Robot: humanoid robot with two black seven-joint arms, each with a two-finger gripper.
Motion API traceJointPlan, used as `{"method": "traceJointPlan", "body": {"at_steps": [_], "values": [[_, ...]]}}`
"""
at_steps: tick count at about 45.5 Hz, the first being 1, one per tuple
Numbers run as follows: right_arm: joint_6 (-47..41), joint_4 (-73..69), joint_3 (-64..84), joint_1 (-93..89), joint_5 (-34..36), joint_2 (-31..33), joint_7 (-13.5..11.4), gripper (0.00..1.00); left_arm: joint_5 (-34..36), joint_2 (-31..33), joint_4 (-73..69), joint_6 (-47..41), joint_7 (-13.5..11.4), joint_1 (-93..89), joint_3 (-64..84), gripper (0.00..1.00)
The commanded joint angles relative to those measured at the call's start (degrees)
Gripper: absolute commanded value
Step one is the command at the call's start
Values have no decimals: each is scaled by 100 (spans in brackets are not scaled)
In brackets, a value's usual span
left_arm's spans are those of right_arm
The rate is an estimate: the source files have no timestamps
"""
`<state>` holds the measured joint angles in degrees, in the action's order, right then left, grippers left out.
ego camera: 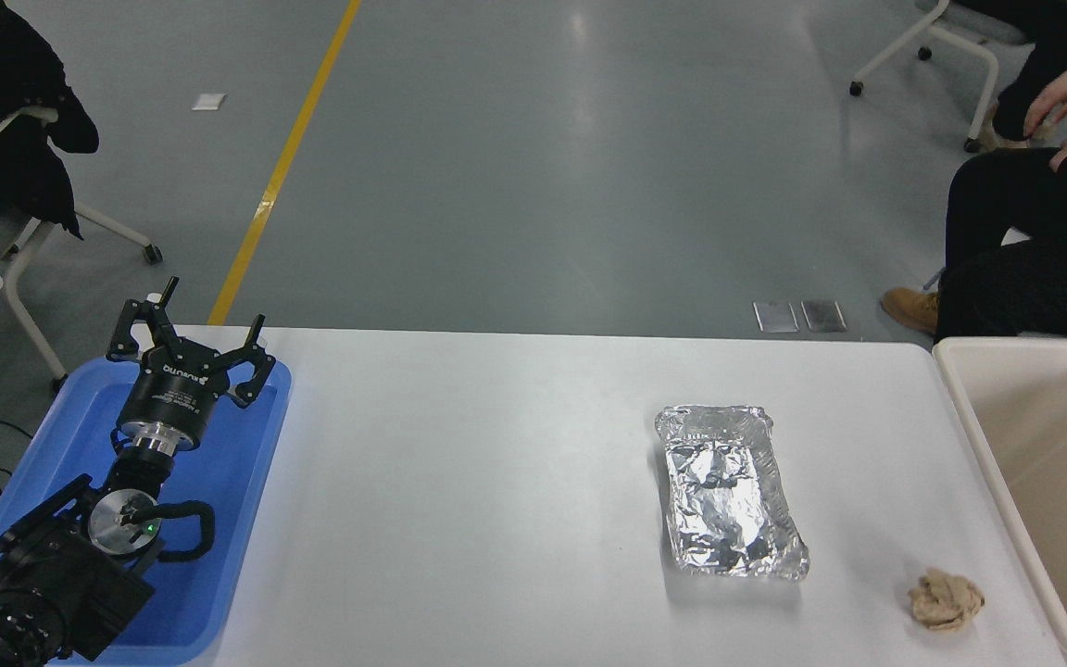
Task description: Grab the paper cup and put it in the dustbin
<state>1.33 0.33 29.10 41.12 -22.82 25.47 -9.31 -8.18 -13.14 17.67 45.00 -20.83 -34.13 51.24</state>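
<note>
The paper cup is out of view. The cream dustbin (992,445) stands at the table's right edge, cut off by the picture's right side; the part of its inside that shows holds nothing. My left gripper (189,326) is parked over the blue tray at the lower left, its fingers spread open and empty. My right arm and gripper are out of view.
A blue plastic tray (256,445) lies under the left arm. A crinkled silver foil tray (728,491) sits right of centre. A crumpled brown paper ball (946,599) lies near the front right by the bin. A seated person (1034,241) is at the far right; another person sits at the far left.
</note>
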Motion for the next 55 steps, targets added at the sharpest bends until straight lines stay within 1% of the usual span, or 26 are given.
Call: {"method": "traceJointPlan", "body": {"at_steps": [1, 12, 13, 14, 15, 17, 18, 19, 21, 30, 36, 40, 47, 51, 55], "values": [[184, 152, -510, -552, 138, -341, -71, 0, 0, 4, -1, 0, 0, 3, 0, 100], [184, 152, -528, -570, 147, -402, -71, 0, 0, 4, -1, 0, 0, -6, 0, 100], [184, 152, -528, -561, 147, -393, -71, 4, 0, -5, -1, 0, 0, 2, 0, 100], [184, 152, -528, -544, 147, -393, -71, 20, 0, -5, -1, 0, 0, 3, 0, 100], [201, 152, -519, -544, 147, -376, -71, 38, 0, -5, -1, 0, 0, 3, 0, 100], [254, 143, -502, -526, 147, -367, -62, 69, 0, -5, -1, 0, 0, -6, 0, 100], [297, 143, -484, -517, 147, -358, -62, 80, 0, -5, -1, 0, 0, 2, 0, 100], [324, 134, -484, -509, 147, -358, -53, 89, 0, -5, -1, 0, 0, -6, 0, 100], [359, 108, -484, -491, 147, -358, -44, 99, 0, -5, -1, 0, 0, 2, 0, 100], [298, -33, -379, -254, 147, -306, -44, 100, 0, -5, 8, 0, 0, 2, 0, 100], [263, -620, -81, 272, 147, 54, -44, 100, 0, -5, -1, 0, 0, 3, 0, 100], [254, -1341, 358, 1019, 147, 362, -44, 100, 0, 4, -1, 0, 0, -6, 0, 100], [254, -3309, 1299, 2811, 147, 1004, -44, 100, 0, -5, -1, 0, 0, 3, 0, 100], [131, -4241, 1730, 3778, 138, 1101, -44, 100, 0, 4, -1, 0, 0, -6, 0, 100], [-202, -4796, 1977, 4587, 138, 1101, -44, 100, 0, 4, -1, 0, 0, -6, 0, 100]]}}
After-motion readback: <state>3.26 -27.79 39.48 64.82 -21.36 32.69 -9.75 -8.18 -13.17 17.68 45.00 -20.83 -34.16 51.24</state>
